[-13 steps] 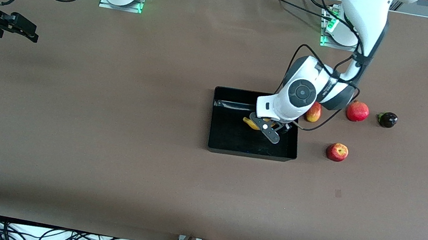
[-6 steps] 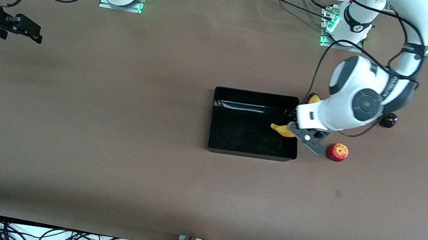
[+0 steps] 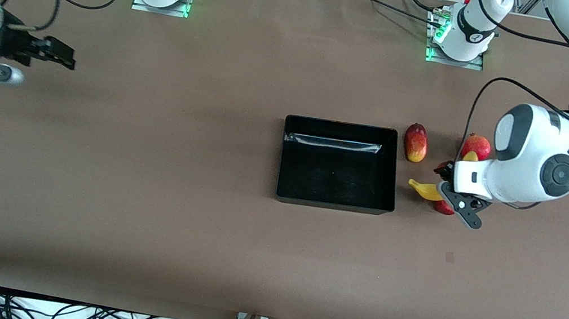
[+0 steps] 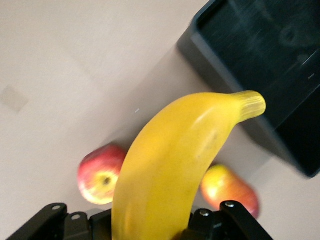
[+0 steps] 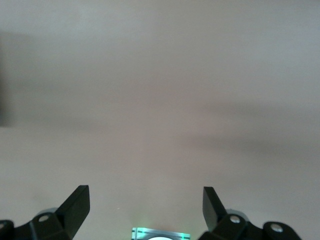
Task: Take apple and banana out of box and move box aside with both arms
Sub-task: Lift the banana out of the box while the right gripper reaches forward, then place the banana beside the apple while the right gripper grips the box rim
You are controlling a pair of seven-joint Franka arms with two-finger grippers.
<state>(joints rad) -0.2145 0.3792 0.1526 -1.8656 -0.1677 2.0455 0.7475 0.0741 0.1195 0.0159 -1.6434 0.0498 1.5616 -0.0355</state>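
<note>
Your left gripper clamps the banana over the apple, long axis pointing nine o'clock at the empty box. Right gripper waits wide apart, well off.

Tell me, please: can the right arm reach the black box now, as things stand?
Probably yes. The right gripper is open and holds nothing, and only bare table lies between it and the box. The left gripper, shut on the banana, is off beside the box.
</note>
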